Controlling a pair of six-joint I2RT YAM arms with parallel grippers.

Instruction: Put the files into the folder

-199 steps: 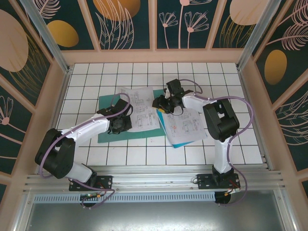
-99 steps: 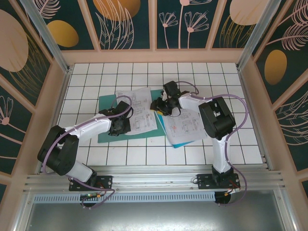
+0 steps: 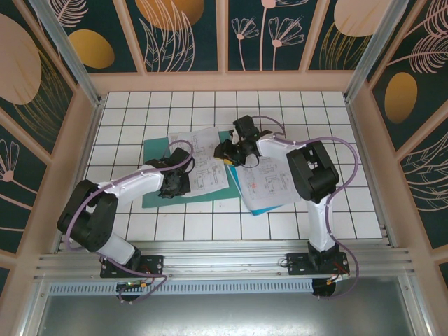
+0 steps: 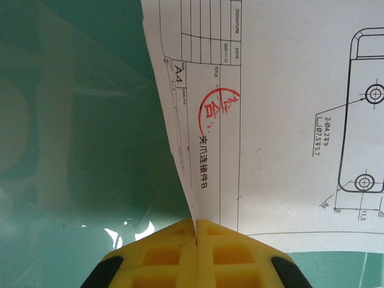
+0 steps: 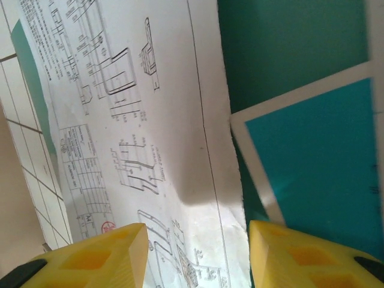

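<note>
Two hands work one white printed paper sheet [image 3: 203,159] lying on the flat dark green folder [image 3: 155,150]: left hand [image 4: 196,225] pressed together at its edge, prob. to pin it, right hand [image 5: 195,231] spread, empty, over the opposite edge near the plain cyan-blue sheet [image 5: 312,156], prob. to square it.

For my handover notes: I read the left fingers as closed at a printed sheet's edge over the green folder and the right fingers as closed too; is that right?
Not quite: the right fingers stand open, a gap between them in the right wrist view. The left fingers are closed at the printed sheet's edge over the green folder.
</note>
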